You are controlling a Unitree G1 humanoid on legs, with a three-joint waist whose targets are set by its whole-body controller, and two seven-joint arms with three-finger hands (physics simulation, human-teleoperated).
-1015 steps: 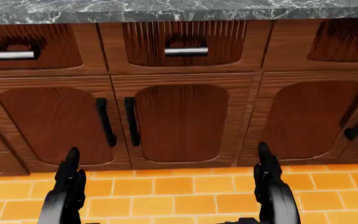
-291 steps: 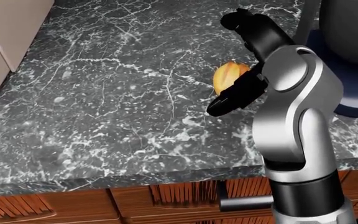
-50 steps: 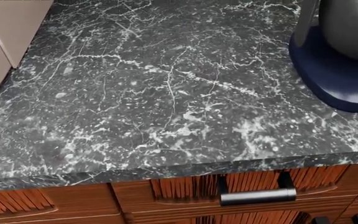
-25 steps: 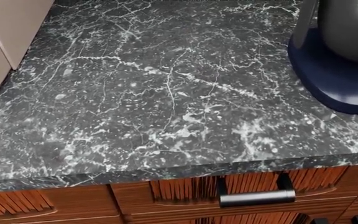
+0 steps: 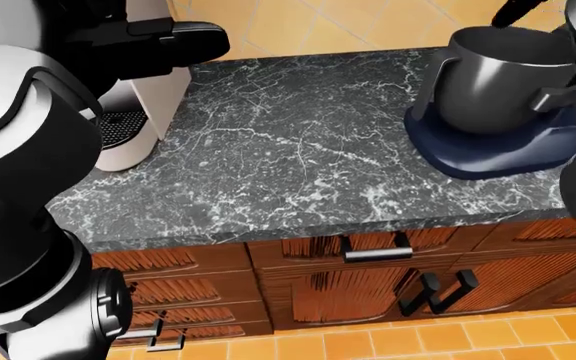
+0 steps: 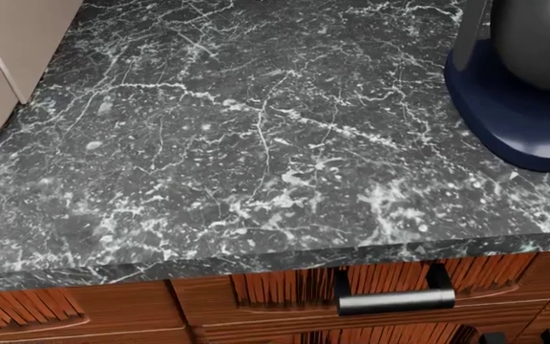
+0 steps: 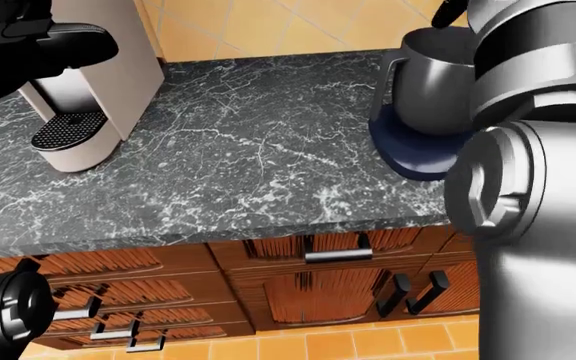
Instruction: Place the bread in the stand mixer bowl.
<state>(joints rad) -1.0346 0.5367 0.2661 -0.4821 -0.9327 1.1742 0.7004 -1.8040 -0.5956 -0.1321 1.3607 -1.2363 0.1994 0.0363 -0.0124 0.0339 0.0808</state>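
The bread shows in no view. The steel stand mixer bowl [image 5: 498, 75] sits on its navy base [image 5: 488, 154] at the right end of the dark marble counter [image 5: 298, 165]. My right hand [image 5: 516, 11] is just above the bowl's rim at the top edge of the left-eye view. Only a dark fingertip shows, so I cannot tell its grip. My right arm [image 7: 528, 150] fills the right side of the right-eye view. My left hand [image 5: 183, 41] is raised at the top left, by the coffee machine; its fingers do not show clearly.
A beige coffee machine [image 7: 88, 97] stands at the left end of the counter. Wooden drawers and cabinet doors with dark handles [image 6: 394, 301] run below the counter's edge. Orange tiled floor [image 5: 368, 345] lies below them.
The head view sways a little sideways and back. Nothing on the counter has moved.
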